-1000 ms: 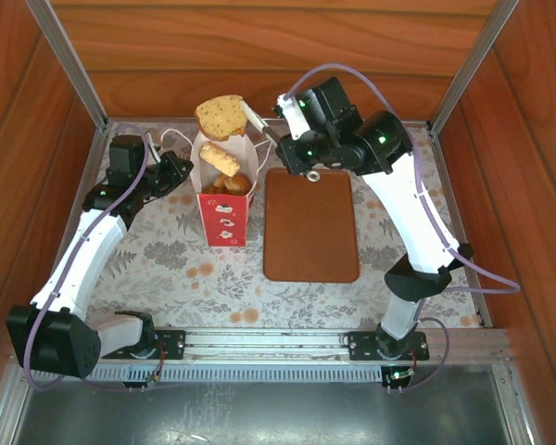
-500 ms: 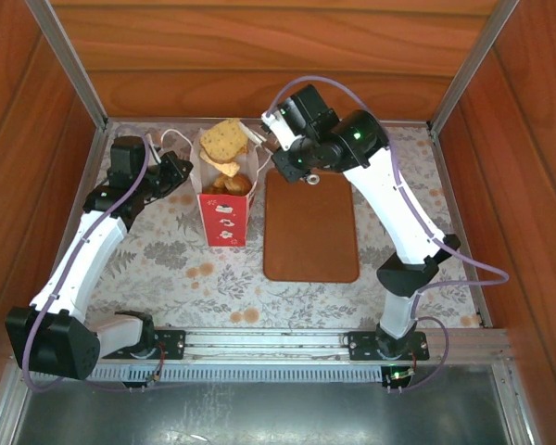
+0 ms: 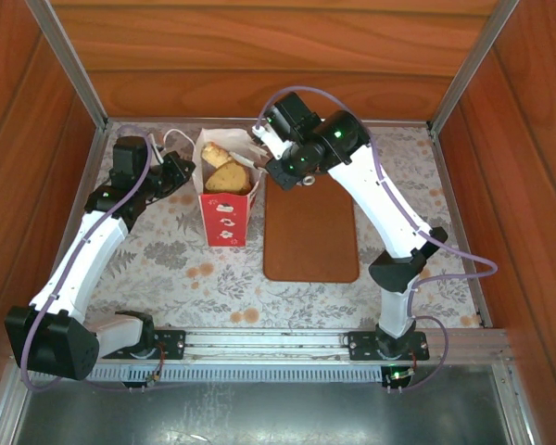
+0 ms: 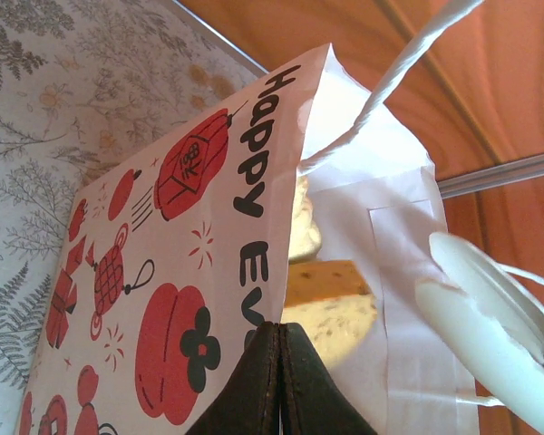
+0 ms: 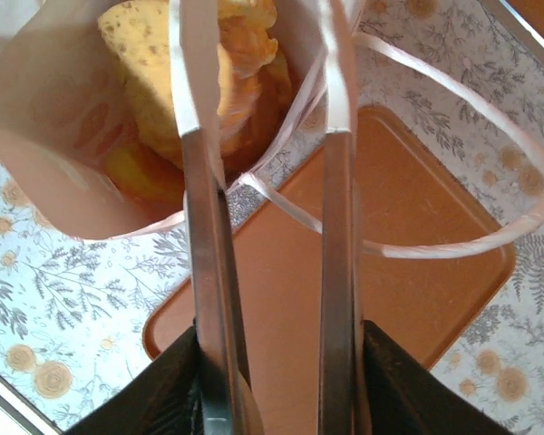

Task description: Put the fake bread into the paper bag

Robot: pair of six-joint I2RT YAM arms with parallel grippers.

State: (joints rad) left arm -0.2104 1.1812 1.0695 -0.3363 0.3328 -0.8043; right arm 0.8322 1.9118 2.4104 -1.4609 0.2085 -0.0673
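Note:
The paper bag (image 3: 227, 219) stands upright at the back left of the table, white with red prints. It holds several pieces of fake bread (image 3: 226, 176), with a speckled bread slice (image 4: 331, 299) on top. My left gripper (image 3: 190, 169) is shut on the bag's left wall at the rim (image 4: 279, 332). Over the bag's right edge my right gripper (image 3: 258, 153) is open, with nothing between its long pale fingers (image 5: 199, 227). In the right wrist view the bread (image 5: 159, 68) lies below the fingertips inside the bag (image 5: 54, 172).
A flat brown tray (image 3: 310, 227) lies right of the bag, under my right arm. The bag's white cord handle (image 5: 490, 237) loops over the tray (image 5: 408, 272). Wooden walls close in the back and both sides.
My right gripper brought the bread slice down from above the bag, opened and let it go. The slice now lies in the bag. The left arm has not moved.

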